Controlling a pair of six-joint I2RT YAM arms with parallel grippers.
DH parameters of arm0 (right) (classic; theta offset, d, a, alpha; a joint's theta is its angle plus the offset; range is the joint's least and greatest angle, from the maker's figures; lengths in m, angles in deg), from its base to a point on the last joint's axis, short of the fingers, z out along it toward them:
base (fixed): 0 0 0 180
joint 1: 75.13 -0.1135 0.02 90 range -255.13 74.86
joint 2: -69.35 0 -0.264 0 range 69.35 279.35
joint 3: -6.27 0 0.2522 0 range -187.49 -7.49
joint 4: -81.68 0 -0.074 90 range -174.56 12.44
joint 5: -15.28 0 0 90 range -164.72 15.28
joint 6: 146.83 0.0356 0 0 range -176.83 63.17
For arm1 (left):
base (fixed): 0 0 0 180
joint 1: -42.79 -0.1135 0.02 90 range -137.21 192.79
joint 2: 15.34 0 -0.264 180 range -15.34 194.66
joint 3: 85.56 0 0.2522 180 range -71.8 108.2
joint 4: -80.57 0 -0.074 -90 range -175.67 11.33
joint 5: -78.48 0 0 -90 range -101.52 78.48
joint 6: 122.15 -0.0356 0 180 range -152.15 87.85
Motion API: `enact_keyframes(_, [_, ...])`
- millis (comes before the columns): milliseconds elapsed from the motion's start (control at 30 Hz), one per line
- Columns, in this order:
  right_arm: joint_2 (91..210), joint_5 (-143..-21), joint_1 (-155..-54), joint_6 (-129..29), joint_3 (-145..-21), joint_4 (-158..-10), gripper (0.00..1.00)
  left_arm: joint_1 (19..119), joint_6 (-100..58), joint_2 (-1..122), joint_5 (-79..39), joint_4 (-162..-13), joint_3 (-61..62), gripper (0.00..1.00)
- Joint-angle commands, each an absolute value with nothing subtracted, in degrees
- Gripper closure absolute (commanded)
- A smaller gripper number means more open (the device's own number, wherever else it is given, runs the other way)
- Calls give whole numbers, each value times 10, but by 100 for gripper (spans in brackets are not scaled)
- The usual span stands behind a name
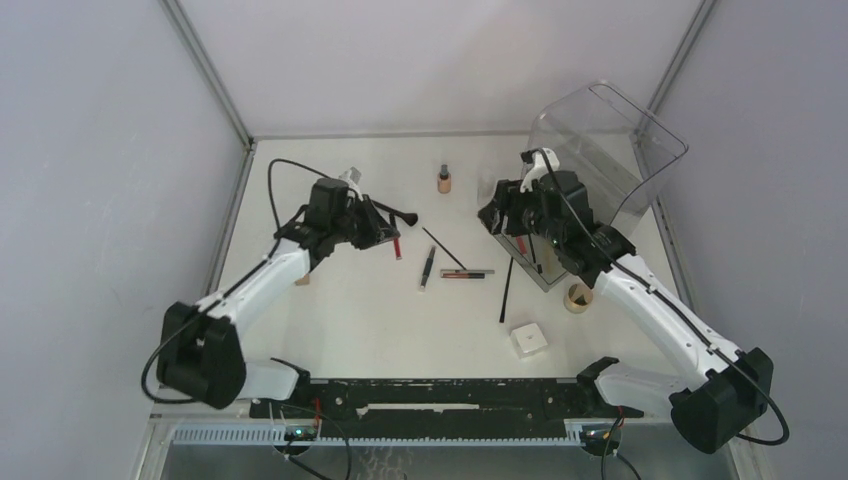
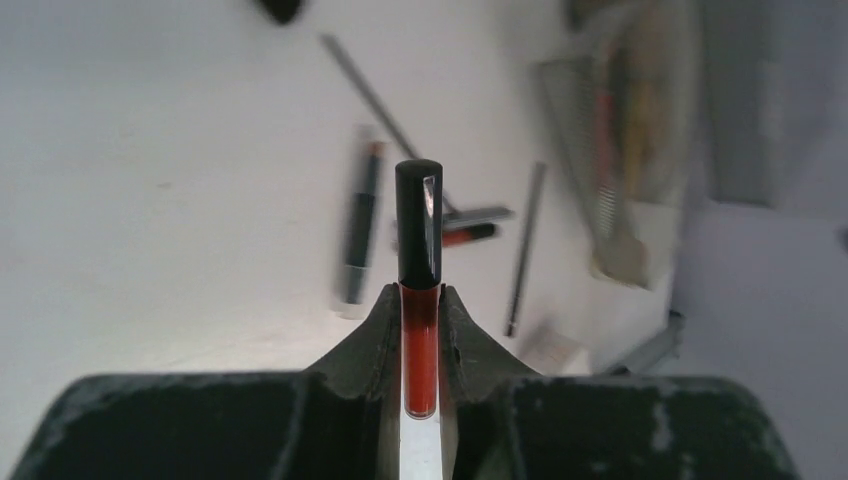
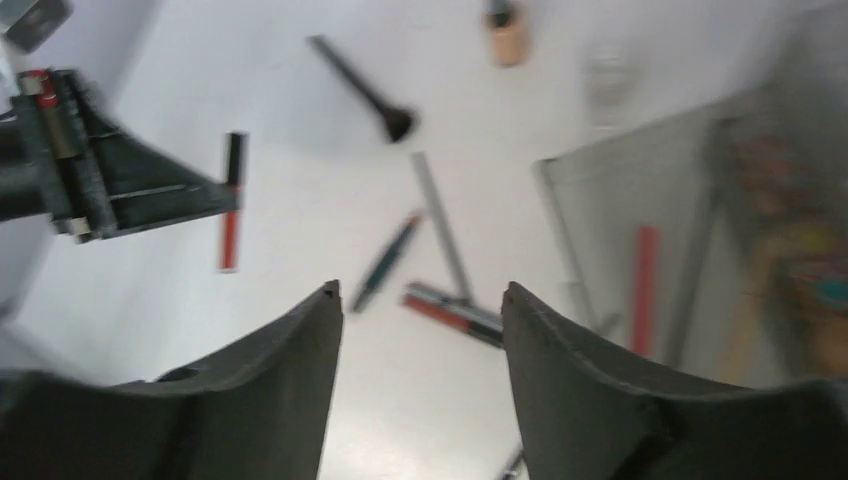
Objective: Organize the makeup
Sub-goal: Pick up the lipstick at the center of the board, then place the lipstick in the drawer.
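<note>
My left gripper (image 2: 420, 295) is shut on a red lip stick (image 2: 420, 340) with a black cap, held by its red tube; it shows left of centre on the table (image 1: 397, 245). My right gripper (image 3: 420, 292) stands open with nothing between its fingers, by the clear bin's mouth (image 1: 497, 215). Loose makeup lies between the arms: a black brush (image 1: 400, 213), a tan bottle (image 1: 444, 180), a dark pencil (image 1: 428, 268), a red and silver stick (image 1: 467, 273), a thin black stick (image 1: 506, 290), a round tan puff (image 1: 578, 296) and a white box (image 1: 528, 339).
The big clear plastic bin (image 1: 610, 130) stands upright with its lid open at the back right, with several items inside, among them a red stick (image 3: 643, 285). White walls close the table on the left, back and right.
</note>
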State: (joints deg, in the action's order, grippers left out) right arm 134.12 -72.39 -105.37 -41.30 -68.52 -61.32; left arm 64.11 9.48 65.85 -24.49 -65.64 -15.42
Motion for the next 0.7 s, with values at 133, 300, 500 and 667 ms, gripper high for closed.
enact_keyframes(133, [1400, -985, -1112, -274, -651, -805, 29, 658, 158, 521, -399, -863, -258, 100])
enact_keyframes(300, [1457, -1016, -1132, -241, -651, -863, 29, 686, 217, 487, -382, -926, -289, 100])
enact_keyframes(500, [1499, -1048, -1142, -213, -650, -891, 33, 690, 254, 463, -368, -982, -309, 100])
enact_keyframes(667, [1521, -1079, -1143, -194, -651, -920, 53, 692, 245, 481, -395, -968, -291, 100])
